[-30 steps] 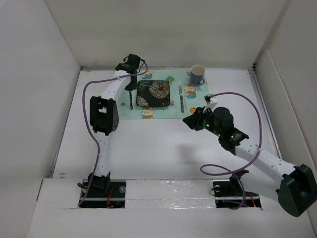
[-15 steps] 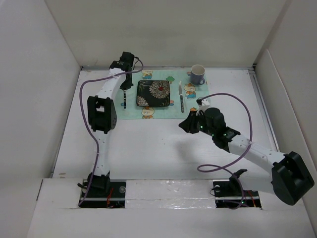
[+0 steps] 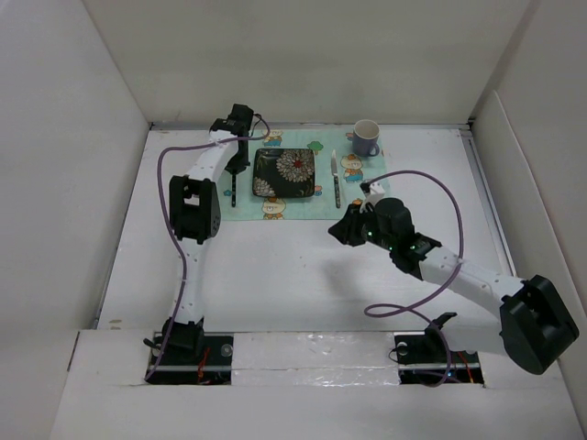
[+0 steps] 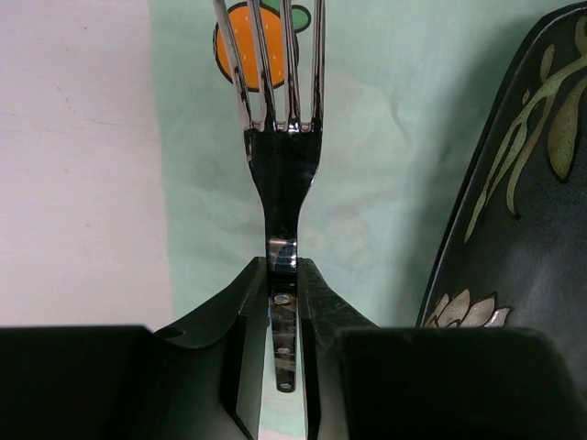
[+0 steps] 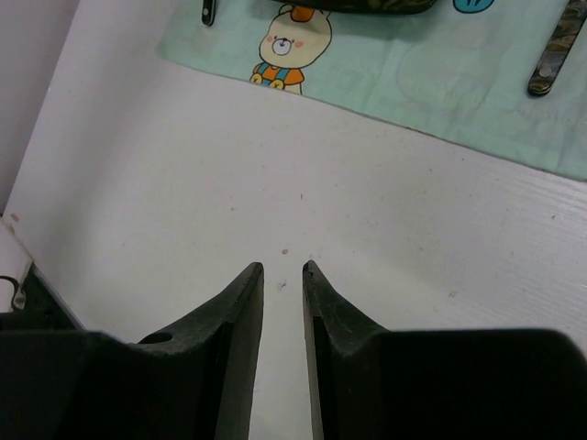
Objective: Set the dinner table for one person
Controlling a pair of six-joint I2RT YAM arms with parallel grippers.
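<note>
Fork (image 4: 282,174) in left gripper (image 4: 282,270); possibly resting

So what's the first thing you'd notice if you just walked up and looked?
The dark flowered plate pops out first, sitting in the middle of the mint-green cartoon placemat at the far side of the white dinner table. Next comes the shiny fork pinched in the left gripper, just left of the plate. A knife lies to the plate's right, and a mug stands at the mat's far right corner.

Top camera looks down on whole tabletop (image 3: 303,275), left wrist camera very close above placemat (image 4: 385,137), right wrist camera farther back, probably sharing that placemat's edge.
</note>
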